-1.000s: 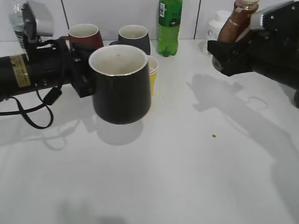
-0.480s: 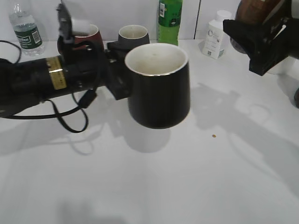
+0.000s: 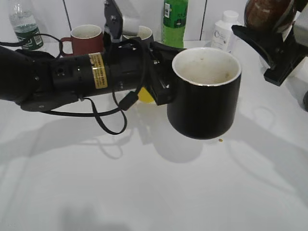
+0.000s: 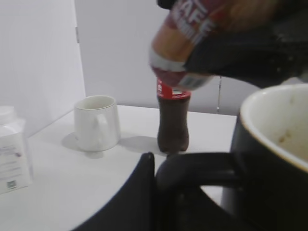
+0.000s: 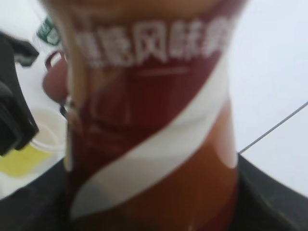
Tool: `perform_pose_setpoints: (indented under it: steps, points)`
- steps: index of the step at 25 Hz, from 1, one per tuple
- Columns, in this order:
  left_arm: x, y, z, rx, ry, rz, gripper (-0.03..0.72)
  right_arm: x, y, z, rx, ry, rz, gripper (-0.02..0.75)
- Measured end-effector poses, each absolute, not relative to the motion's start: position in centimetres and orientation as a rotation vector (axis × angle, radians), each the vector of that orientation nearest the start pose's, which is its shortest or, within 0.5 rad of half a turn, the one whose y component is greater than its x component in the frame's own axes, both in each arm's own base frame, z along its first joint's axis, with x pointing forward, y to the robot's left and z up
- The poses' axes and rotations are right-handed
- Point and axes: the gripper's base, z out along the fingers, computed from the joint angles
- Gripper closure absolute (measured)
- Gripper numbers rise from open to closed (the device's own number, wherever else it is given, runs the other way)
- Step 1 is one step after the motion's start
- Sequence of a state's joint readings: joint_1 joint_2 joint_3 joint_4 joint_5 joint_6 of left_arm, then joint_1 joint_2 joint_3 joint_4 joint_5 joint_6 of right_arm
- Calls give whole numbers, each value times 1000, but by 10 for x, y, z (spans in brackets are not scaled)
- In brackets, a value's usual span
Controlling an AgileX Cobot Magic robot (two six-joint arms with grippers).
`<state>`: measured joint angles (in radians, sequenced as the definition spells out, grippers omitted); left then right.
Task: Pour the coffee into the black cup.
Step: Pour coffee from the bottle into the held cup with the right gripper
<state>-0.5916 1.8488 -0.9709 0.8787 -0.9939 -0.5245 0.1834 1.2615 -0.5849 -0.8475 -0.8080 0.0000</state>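
The black cup (image 3: 204, 96), white inside, hangs in the air above the table's middle right. My left gripper (image 3: 161, 84) is shut on its loop handle (image 4: 202, 168). The left wrist view shows the cup's rim (image 4: 274, 120) at the right with a few brown specks inside. My right gripper (image 3: 276, 29) is shut on the brown coffee bottle (image 3: 264, 14), held tilted at the top right, just above and right of the cup. The bottle's white swirl label (image 5: 149, 120) fills the right wrist view. Its neck is hidden.
At the back stand a water bottle (image 3: 24, 24), a maroon mug (image 3: 86, 38), a dark grey mug (image 3: 139, 32), a green soda bottle (image 3: 174, 24) and a white pill bottle (image 3: 224, 33). A yellow cup (image 3: 144, 94) sits behind my left arm. A white mug (image 4: 96, 122) and a dark cola bottle (image 4: 173, 120) stand further off.
My left arm has carried the black cup rightward across the table, close under the bottle. My right gripper has raised and tilted the coffee bottle.
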Motion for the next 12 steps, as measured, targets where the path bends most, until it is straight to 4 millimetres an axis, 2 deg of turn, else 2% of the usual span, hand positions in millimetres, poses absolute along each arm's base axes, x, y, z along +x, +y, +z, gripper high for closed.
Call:
perform_pose_setpoints:
  steps: [5,12]
  points:
    - [275,-268,219,1075,1306,-963,655,235,93,283,-1121,1099,-77,211]
    - [270,-271,216,1121,1299,-965,655,236,93,283,-1245,966,-263,211]
